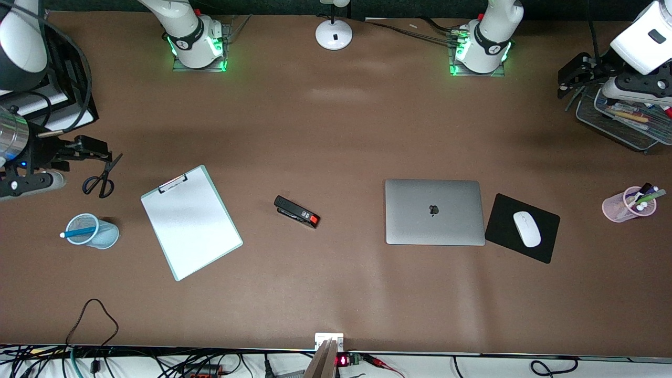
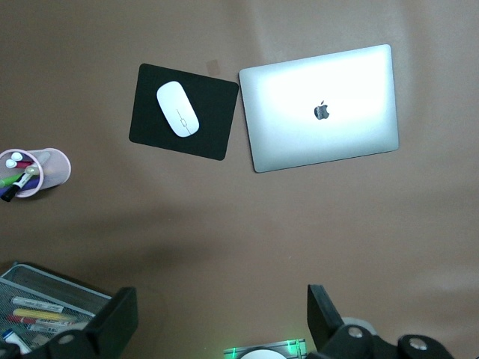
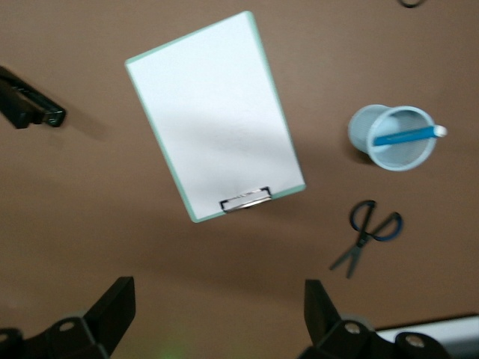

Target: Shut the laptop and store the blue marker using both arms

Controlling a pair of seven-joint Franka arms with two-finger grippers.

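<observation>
Both end effectors hang empty with fingers spread wide: the left end effector (image 1: 572, 79) is up over the wire-mesh tray (image 1: 638, 137) at the left arm's end of the bench, and the right end effector (image 1: 92, 149) is up at the right arm's end, over bare bench (image 1: 336, 131) beside the scissors (image 1: 102, 178). The laptop (image 1: 434, 212) lies shut, lid down flat with its logo showing, just beside the black mouse pad (image 1: 504, 220) that carries the white mouse (image 1: 526, 229). The blue marker (image 1: 80, 232) stands leaning in the pale blue cup (image 1: 107, 236), nearer the front camera than the scissors and beside the clipboard (image 1: 191, 221). To my eye both parts look done, and the left arm seems to be waiting clear while the right arm is still drawing back; nothing appears left.
</observation>
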